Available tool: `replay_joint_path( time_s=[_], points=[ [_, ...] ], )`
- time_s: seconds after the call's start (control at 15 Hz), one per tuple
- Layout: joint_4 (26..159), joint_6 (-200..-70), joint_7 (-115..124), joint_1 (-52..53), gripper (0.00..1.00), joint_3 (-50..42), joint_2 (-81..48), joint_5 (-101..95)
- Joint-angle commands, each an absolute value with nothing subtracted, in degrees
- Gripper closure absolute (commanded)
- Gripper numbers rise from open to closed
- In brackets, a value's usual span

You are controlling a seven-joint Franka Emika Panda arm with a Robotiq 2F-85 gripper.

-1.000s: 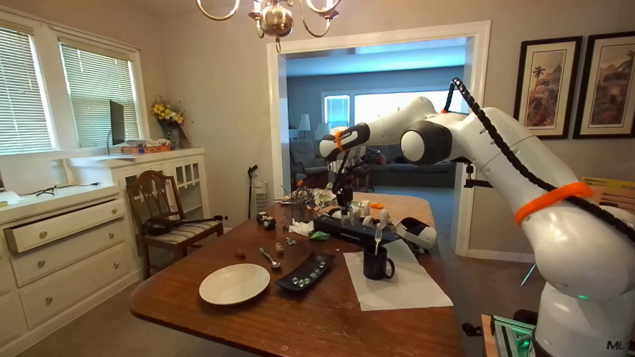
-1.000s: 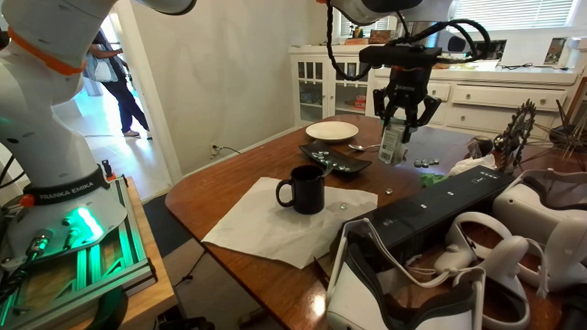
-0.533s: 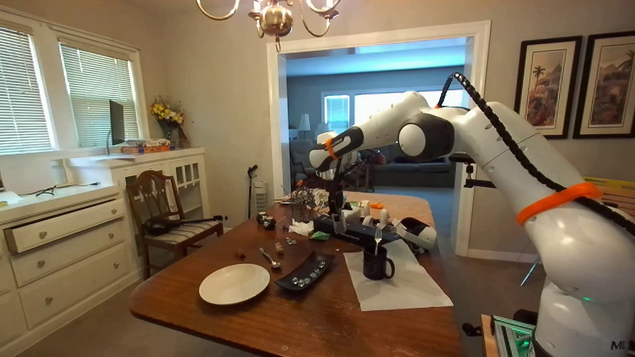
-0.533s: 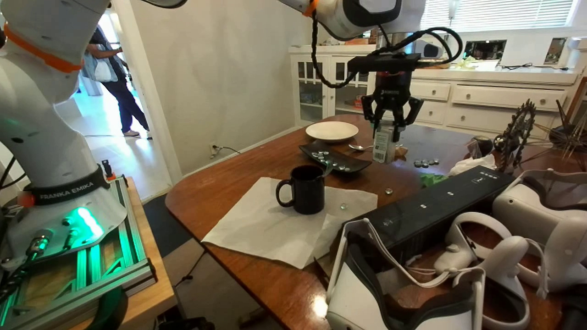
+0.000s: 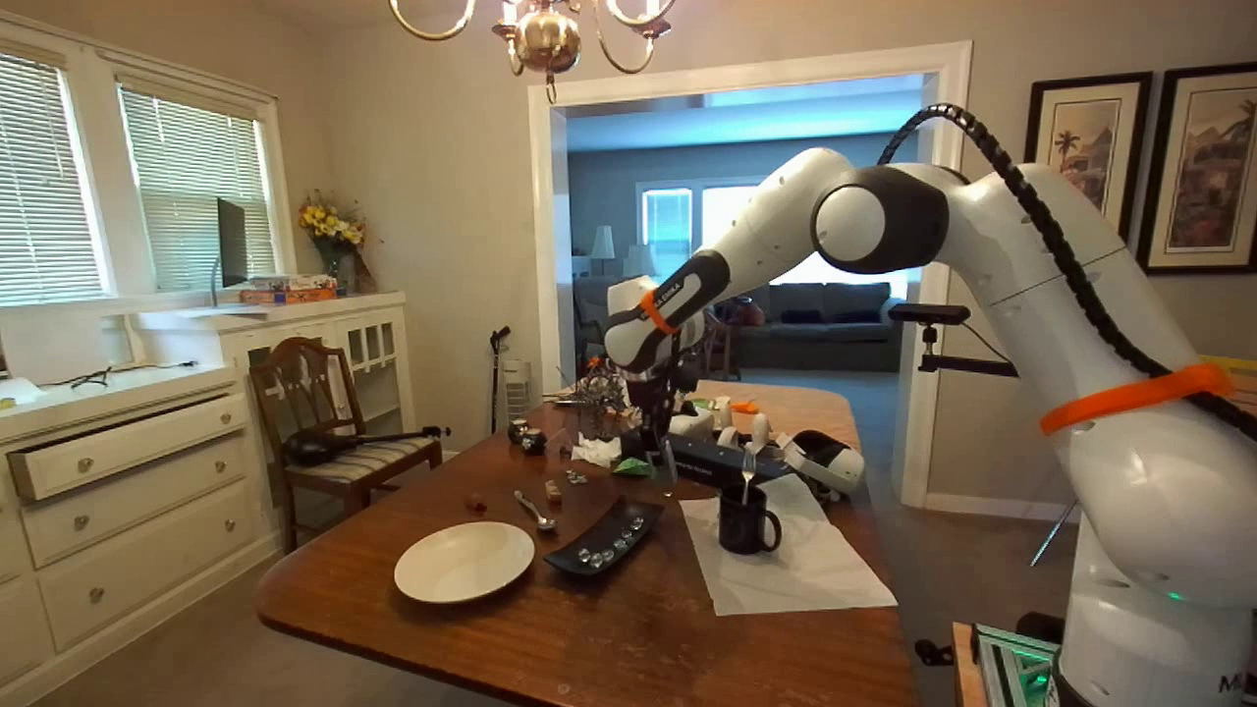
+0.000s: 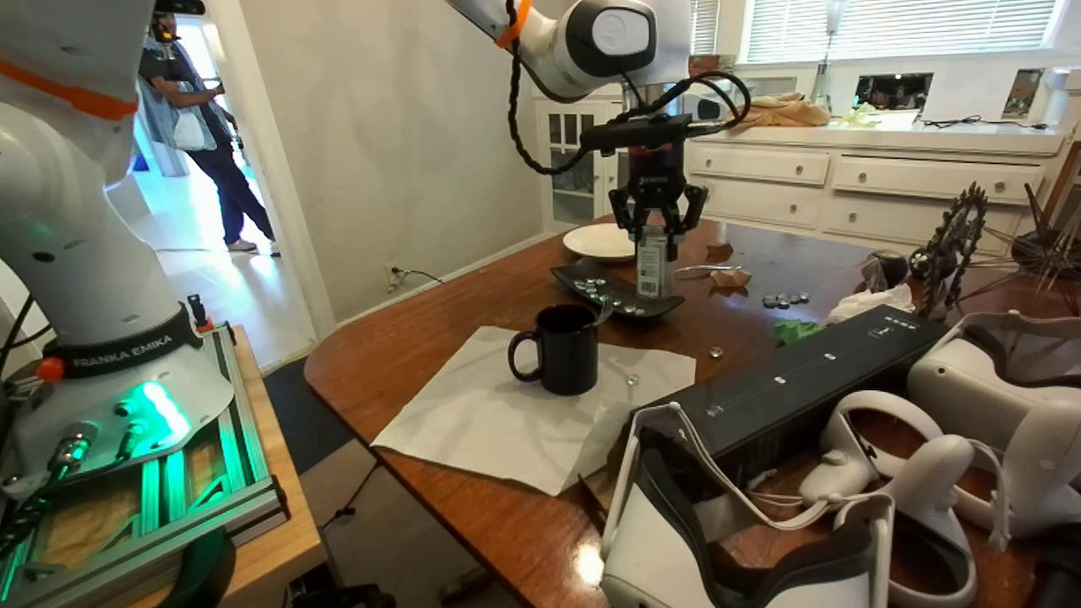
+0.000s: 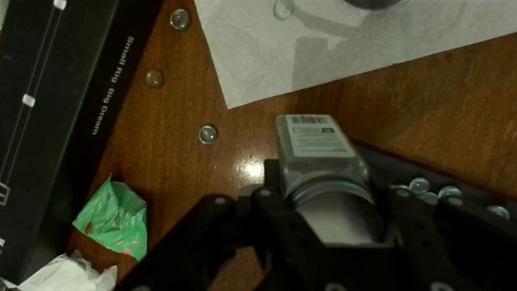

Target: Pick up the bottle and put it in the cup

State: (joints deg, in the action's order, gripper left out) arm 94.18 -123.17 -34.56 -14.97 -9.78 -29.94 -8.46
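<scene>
Bottle (image 6: 652,268): near upright in the gripper (image 6: 657,239), fingers (image 7: 272,173) closed on its sides near the upper end; apparently clear of the table (image 6: 397,338). Cup (image 6: 574,359): upright on the paper (image 6: 481,422), apart from the bottle. Step in hand, by judgement: carrying to the cup. Travel with the base above the cup's rim. Caution: a fork (image 5: 748,471) stands in the cup and may obstruct entry. Align over the free opening, lower vertically, and release only once the base is inside. Fit is unconfirmed.
</scene>
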Motion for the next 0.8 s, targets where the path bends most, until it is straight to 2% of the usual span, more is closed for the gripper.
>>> replay_joint_path(
  time_s=[0.0,0.2,0.27,0.53,0.6,0.73],
  points=[
    [108.02,-130.30,-30.46,-14.96,0.77,-9.53,-21.01,-10.40],
    [116.68,-135.00,-30.43,-15.42,0.77,-9.67,-15.20,-10.41],
    [108.19,-130.99,-31.33,-15.79,0.52,-9.20,-21.27,-9.11],
    [114.53,-133.34,-31.43,-15.64,0.52,-9.55,-16.67,-9.00],
    [114.68,-133.36,-31.43,-15.63,0.77,-9.55,-16.51,-9.00],
    [117.42,-134.92,-29.73,-14.96,0.77,-10.09,-13.55,-10.73]
  ],
)
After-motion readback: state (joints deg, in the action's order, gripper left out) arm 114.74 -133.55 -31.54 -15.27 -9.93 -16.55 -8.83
